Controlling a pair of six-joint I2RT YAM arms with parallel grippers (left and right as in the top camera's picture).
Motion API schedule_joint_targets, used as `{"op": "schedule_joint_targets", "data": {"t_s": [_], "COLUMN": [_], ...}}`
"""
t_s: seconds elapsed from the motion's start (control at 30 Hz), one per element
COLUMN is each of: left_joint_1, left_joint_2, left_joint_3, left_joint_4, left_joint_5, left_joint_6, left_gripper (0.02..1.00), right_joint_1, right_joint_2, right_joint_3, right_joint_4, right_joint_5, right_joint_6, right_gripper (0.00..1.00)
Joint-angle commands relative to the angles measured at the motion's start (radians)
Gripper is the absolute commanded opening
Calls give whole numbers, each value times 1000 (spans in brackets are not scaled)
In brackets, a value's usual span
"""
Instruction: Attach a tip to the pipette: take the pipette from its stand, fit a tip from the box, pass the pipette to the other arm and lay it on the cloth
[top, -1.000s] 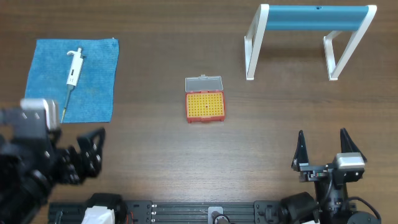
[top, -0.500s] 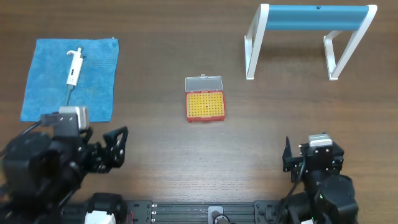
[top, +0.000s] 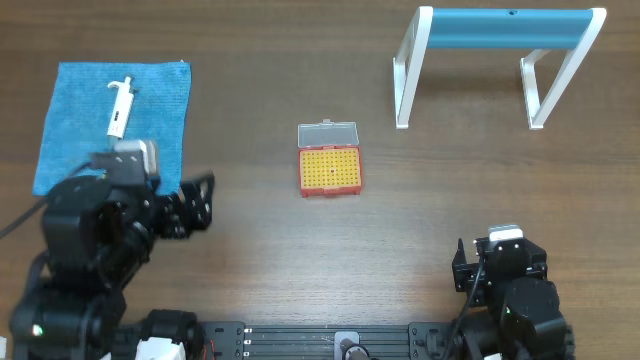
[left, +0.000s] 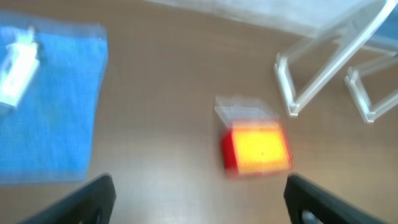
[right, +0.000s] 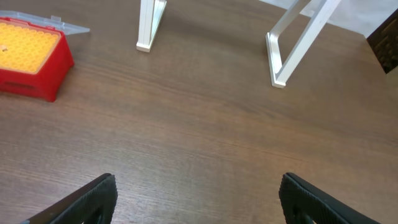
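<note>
2 hands, both spread wide and pinching nothing. Left hand (top: 200, 200) at lower left of the top view, just past the lower right corner of the cloth (top: 160, 110), fingers pointing toward the right of the frame. Right hand (right: 198, 180) low at the right of the top view, close to the bottom edge, over bare brown desk (top: 400, 230). White pipette (top: 118, 108) lying flat on the blue cloth at upper left of the top view, slightly tilted, plunger end toward the top of the frame, lower end hidden behind the left arm. Same pipette at the far left edge of the left wrist view, blurred. Red tip box (top: 330, 170) near the centre of the top view, yellow rack showing, clear lid folded back toward the top of the frame, well apart from cloth and from both hands. Stand (top: 500, 30) with white legs and blue crossbar at upper right, well apart from the tip box.
</note>
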Motion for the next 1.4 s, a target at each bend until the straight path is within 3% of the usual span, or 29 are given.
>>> {"op": "schedule_joint_targets", "data": {"t_s": [0.03, 0.23, 0.37, 0.87, 1.4], "left_joint_1": [-2, 39, 71, 110, 110], "left_joint_2": [-278, -510, -570, -686, -683], "left_joint_3": [-261, -641, -824, -1012, -1014], "left_joint_4": [440, 848, 964, 811, 811], "left_joint_5": [-110, -116, -116, -117, -120], "left_joint_6": [113, 114, 114, 104, 104], "left_gripper": [877, 877, 879, 879, 879], "right_joint_1": [7, 7, 7, 7, 7], "right_joint_2": [-2, -2, -2, -2, -2], "right_joint_3": [0, 0, 0, 0, 0], "right_joint_4": [2, 2, 3, 2, 3], "right_joint_5": [16, 16, 16, 16, 16], "right_joint_6": [-14, -14, -14, -14, -14], "right_gripper": [847, 849, 849, 847, 849]}}
